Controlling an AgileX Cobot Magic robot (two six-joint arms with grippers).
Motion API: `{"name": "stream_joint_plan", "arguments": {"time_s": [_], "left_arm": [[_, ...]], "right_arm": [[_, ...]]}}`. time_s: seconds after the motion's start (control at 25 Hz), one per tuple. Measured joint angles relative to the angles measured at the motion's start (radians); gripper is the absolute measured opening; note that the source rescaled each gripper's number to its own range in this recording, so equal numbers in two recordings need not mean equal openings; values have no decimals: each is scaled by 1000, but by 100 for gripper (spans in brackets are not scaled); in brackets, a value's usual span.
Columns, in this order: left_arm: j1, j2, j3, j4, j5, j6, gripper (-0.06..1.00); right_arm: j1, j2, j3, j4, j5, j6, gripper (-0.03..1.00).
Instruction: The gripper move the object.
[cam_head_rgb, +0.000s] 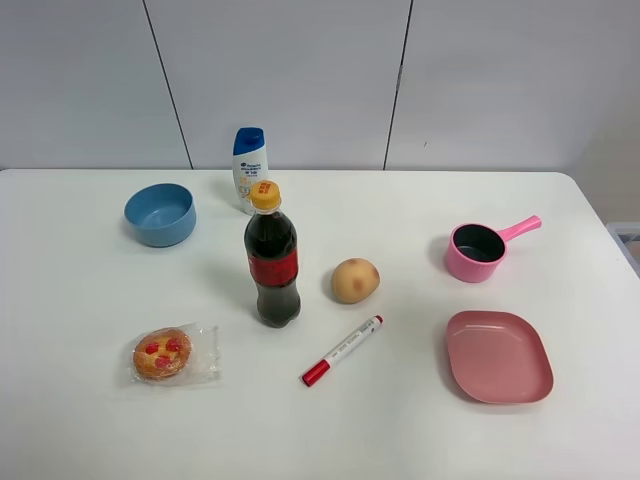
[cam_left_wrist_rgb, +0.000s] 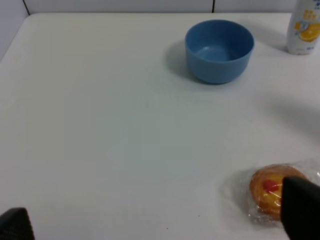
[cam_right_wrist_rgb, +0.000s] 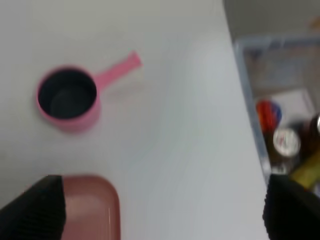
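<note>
The object, a round golden-orange pastry (cam_head_rgb: 163, 354) with red spots in a clear wrapper, lies at the front left of the white table (cam_head_rgb: 90, 290). Neither gripper shows in the exterior high view. In the left wrist view the pastry (cam_left_wrist_rgb: 267, 191) lies just beside one black fingertip (cam_left_wrist_rgb: 301, 209), which covers part of it. My left gripper (cam_left_wrist_rgb: 159, 215) is open and empty above bare table. My right gripper (cam_right_wrist_rgb: 165, 210) is open and empty, with its fingers wide apart, over the table's right side.
A blue bowl (cam_head_rgb: 160, 214), a shampoo bottle (cam_head_rgb: 250, 168), a cola bottle (cam_head_rgb: 272, 260), a tan potato (cam_head_rgb: 355, 280) and a red marker (cam_head_rgb: 343, 350) stand mid-table. A pink saucepan (cam_head_rgb: 480, 250) and a pink plate (cam_head_rgb: 498, 355) are at the right. A bin (cam_right_wrist_rgb: 280, 125) of items sits beyond the right edge.
</note>
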Motion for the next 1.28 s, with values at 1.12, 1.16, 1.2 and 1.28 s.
{"name": "stream_joint_plan", "arguments": {"time_s": [1.12,1.16,1.2,1.28], "left_arm": [[0,0,0,0,0,0,100],[0,0,0,0,0,0,100],[0,0,0,0,0,0,100],[0,0,0,0,0,0,100]], "right_arm": [[0,-643,435,62,26,-2,90],[0,-649,444,62,27,-8,90],[0,-654,450,62,28,-13,90],[0,-668,460,63,33,-24,90]]}}
